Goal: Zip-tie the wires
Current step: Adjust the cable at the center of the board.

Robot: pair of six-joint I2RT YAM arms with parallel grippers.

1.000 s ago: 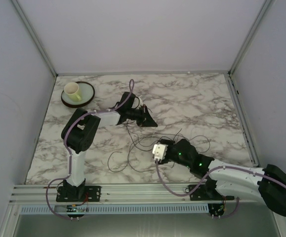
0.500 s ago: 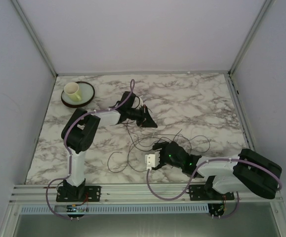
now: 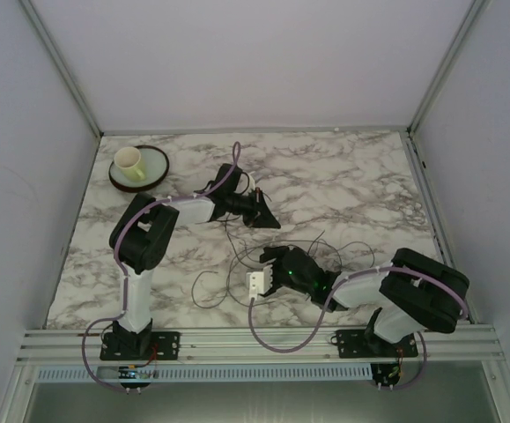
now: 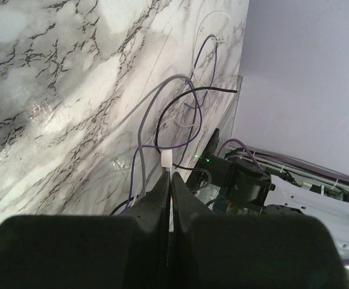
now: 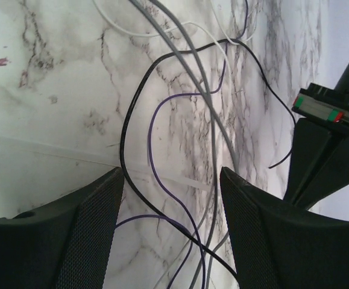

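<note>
The wires [image 3: 237,264] are thin dark loops on the marble table, between the two grippers. In the right wrist view, black, purple and grey wires [image 5: 162,120] run between my open fingers. My right gripper [image 5: 171,174] is open just above them, and it shows low over the wires in the top view [image 3: 272,257]. A pale zip-tie strap [image 5: 180,180] lies across under the wires. My left gripper [image 4: 169,177] is shut on a white zip tie [image 4: 167,159], whose end sticks out past the tips. In the top view it [image 3: 266,217] hovers behind the wires.
A yellow cup [image 3: 129,160] stands on a dark-rimmed plate [image 3: 153,172] at the back left. White walls and metal frame posts enclose the table. The right arm [image 3: 413,295] is folded at the front right, above the rail.
My right gripper has swung left and forward over the wires, and its arm has folded up. The left gripper has stayed still with the zip tie.
</note>
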